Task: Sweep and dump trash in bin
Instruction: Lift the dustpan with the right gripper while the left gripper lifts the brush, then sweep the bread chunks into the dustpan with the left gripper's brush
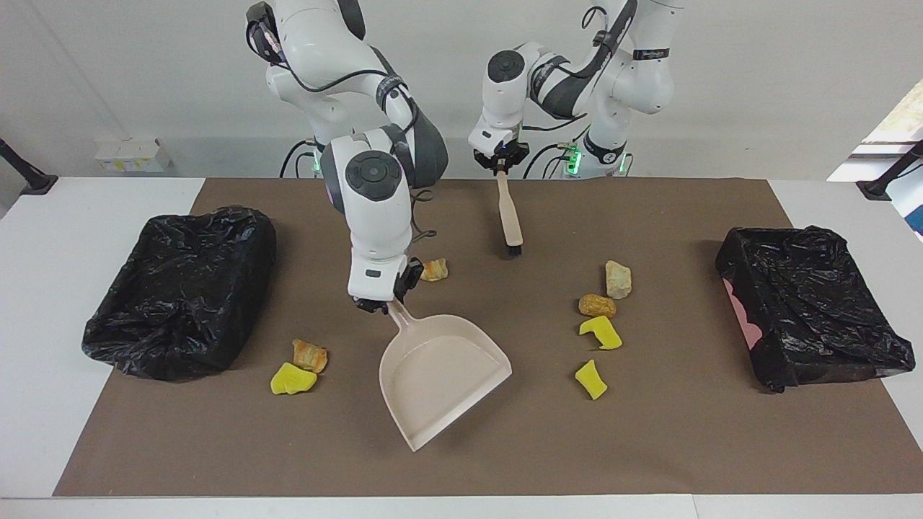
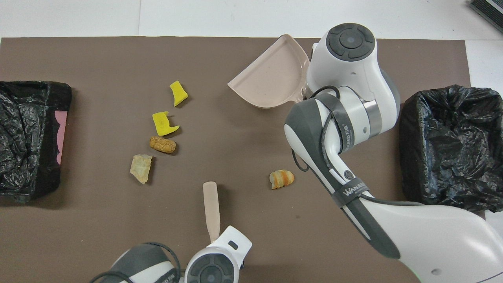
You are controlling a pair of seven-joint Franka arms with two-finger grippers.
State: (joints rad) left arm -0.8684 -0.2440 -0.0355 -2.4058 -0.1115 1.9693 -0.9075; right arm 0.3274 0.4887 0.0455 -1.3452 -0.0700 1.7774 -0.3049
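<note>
Beige dustpan [image 1: 440,378] and brush [image 1: 509,216] gripped, nothing swept yet.
Right claw [image 1: 382,301] clenches dustpan, left claw [image 1: 500,163] clenches brush; trash [image 1: 599,334] lies mid-frame, bins [image 1: 180,288] unfilled.

You have seven trash lumps [image 1: 598,305], as far as the arm lets you see, two black-lined bins [image 1: 180,288], one dustpan [image 1: 440,375], one brush [image 1: 509,216].

White wall [image 1: 757,79], white table [image 1: 43,303] (brown-matted)
</note>
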